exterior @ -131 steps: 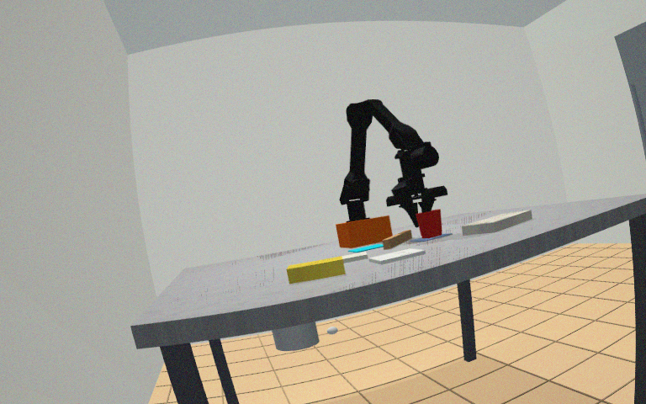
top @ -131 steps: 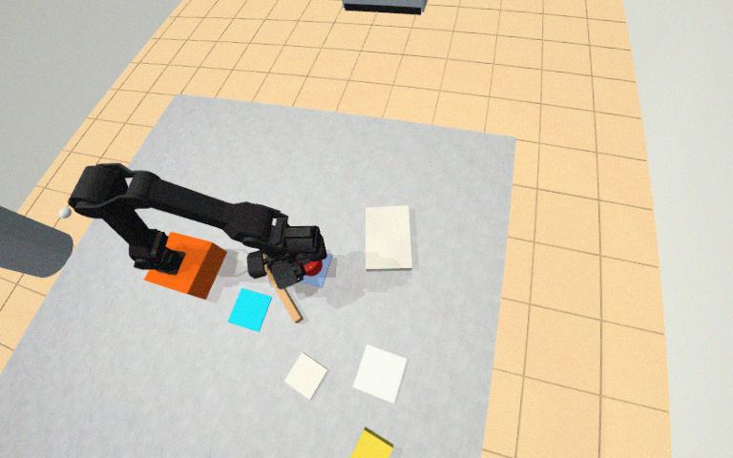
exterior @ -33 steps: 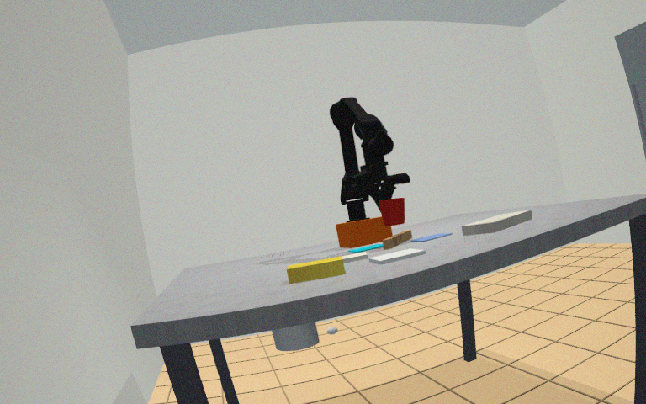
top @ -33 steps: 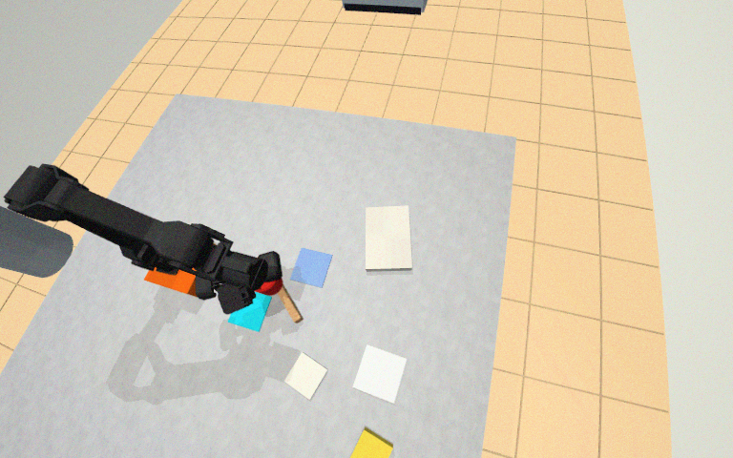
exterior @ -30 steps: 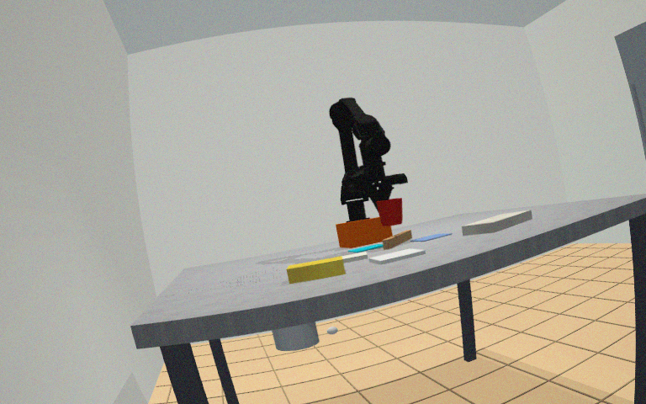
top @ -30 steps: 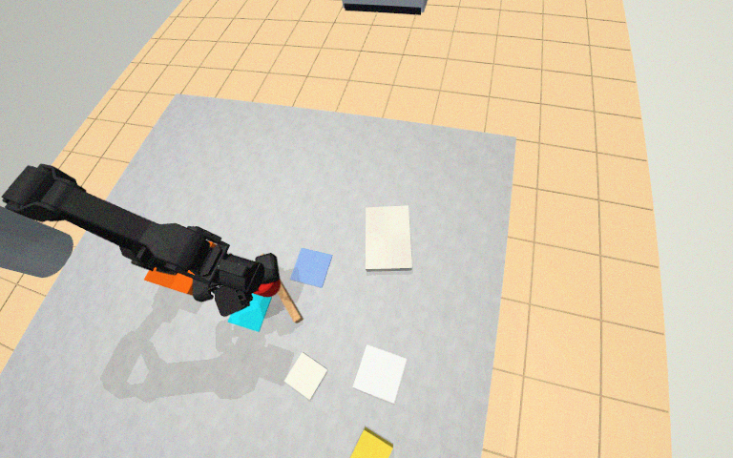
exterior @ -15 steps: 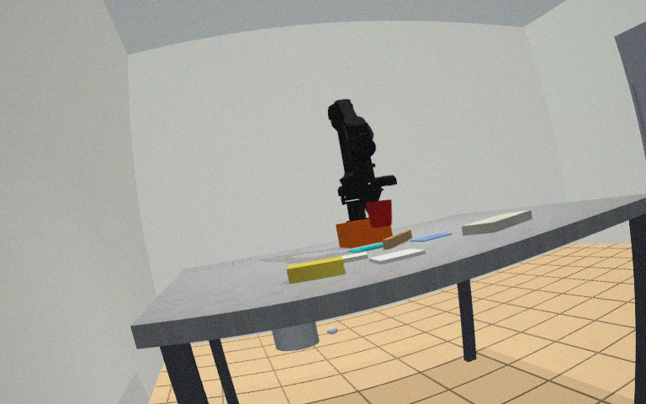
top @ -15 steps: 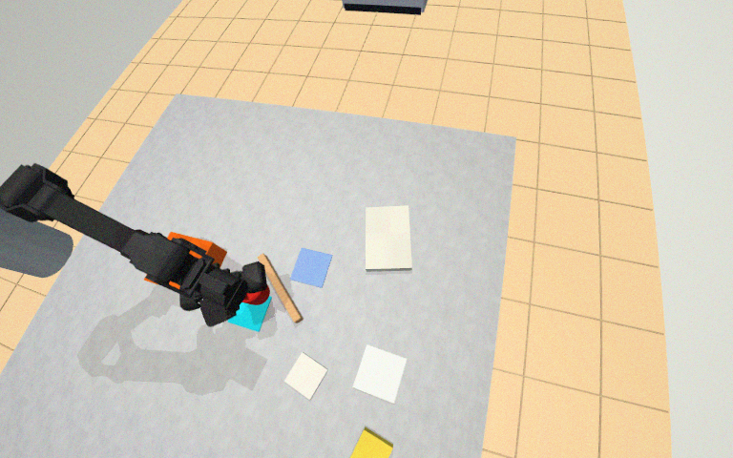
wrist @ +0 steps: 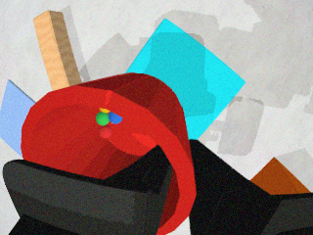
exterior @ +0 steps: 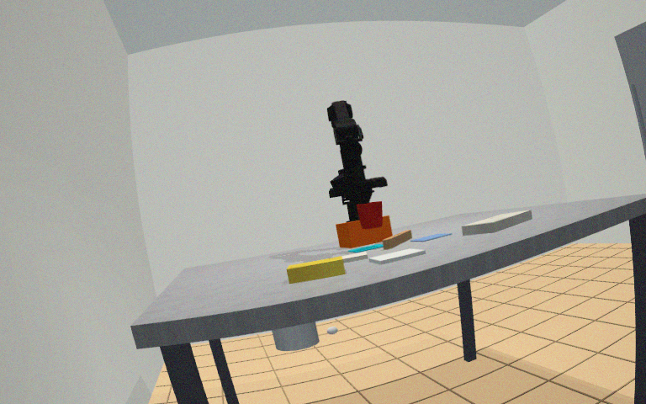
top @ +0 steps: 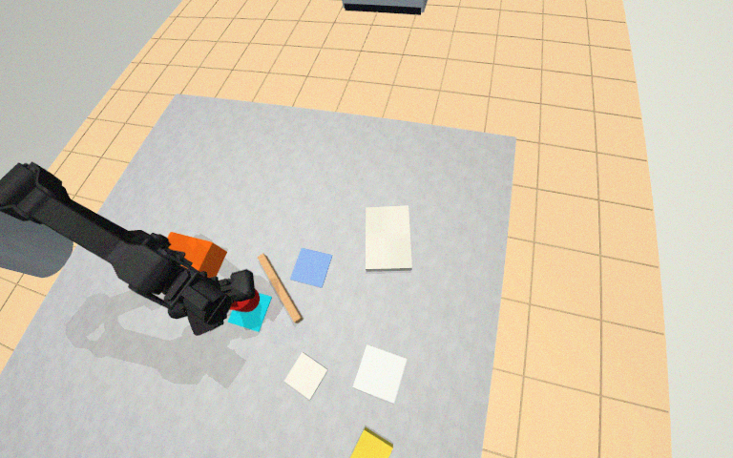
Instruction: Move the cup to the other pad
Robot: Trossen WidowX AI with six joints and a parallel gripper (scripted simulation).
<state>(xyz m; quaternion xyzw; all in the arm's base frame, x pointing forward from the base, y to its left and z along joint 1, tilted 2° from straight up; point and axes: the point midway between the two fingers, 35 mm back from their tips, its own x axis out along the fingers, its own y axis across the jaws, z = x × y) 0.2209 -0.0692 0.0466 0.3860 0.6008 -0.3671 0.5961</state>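
The red cup (top: 248, 301) (exterior: 370, 215) (wrist: 64, 137) is in the air above the table, near the cyan pad (top: 254, 321) (exterior: 365, 247) (wrist: 215, 78), and partly covers that pad in the top view. My gripper (wrist: 181, 146) is shut on the cup's wall, with one finger inside the cup and one outside. Several marbles lie inside the cup, among them a green marble (wrist: 103, 118) and a blue marble (wrist: 115, 117). The blue pad (top: 311, 267) (exterior: 431, 236) (wrist: 14, 119) lies bare beside the wooden bar.
The wooden bar (top: 279, 287) (exterior: 396, 239) (wrist: 51, 49) lies between the pads. An orange box (top: 197, 252) (exterior: 352, 236) (wrist: 279, 178) stands beside the arm. A cream block (top: 387, 238), a white tile (top: 380, 373), a small cream tile (top: 305, 375) and a yellow block (top: 371, 445) (exterior: 315, 270) lie farther off.
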